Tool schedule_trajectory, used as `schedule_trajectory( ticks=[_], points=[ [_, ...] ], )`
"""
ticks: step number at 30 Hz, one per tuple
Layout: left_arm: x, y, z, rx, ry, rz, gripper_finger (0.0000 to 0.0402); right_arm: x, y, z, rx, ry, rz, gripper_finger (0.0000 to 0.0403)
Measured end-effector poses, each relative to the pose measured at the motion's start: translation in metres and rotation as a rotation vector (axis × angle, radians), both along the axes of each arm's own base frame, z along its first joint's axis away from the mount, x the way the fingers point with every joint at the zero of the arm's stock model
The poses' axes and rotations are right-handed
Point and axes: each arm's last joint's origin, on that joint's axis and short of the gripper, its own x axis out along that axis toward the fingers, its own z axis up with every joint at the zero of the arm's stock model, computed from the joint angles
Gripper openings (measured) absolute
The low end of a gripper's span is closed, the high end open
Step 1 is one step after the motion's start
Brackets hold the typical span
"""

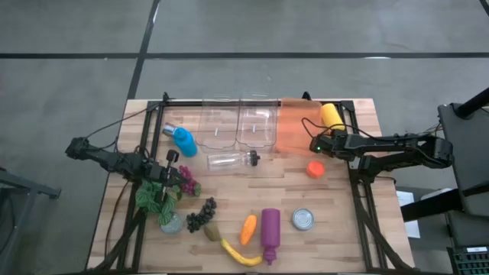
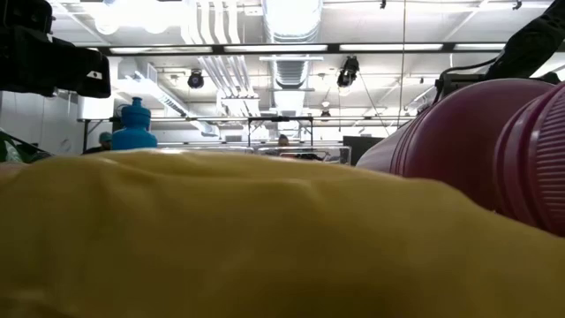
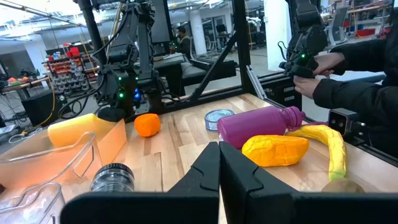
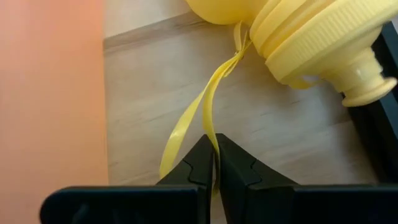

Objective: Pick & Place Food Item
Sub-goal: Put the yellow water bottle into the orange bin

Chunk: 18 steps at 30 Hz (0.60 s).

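The right gripper (image 4: 214, 152), at 2 o'clock on the tabletop (image 1: 336, 221), is clenched on the thin yellow strap (image 4: 199, 118) of the yellow bottle (image 4: 311, 37), beside the orange bin (image 1: 294, 126). Lift slowly, since the strap probably lets the bottle swing. The left gripper (image 3: 219, 168) waits clenched and empty at 9 o'clock

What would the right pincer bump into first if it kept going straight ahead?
Probably the wooden table top, right under its fingertips. The right pincer is shut on the bottle's thin yellow strap.
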Motion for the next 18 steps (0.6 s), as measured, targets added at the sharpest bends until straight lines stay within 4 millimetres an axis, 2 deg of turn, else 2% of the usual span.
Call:
schedule_trajectory(
  ticks=[11,18],
  points=[
    [0.000,0.000,0.000,0.000,0.000,0.000,0.0001,-0.002,0.001,0.001,0.007,0.029,0.041,0.0012],
    [0.000,0.000,0.000,0.000,0.000,0.000,0.0001,-0.009,0.004,0.015,0.022,0.054,0.061,0.0012]
  ],
)
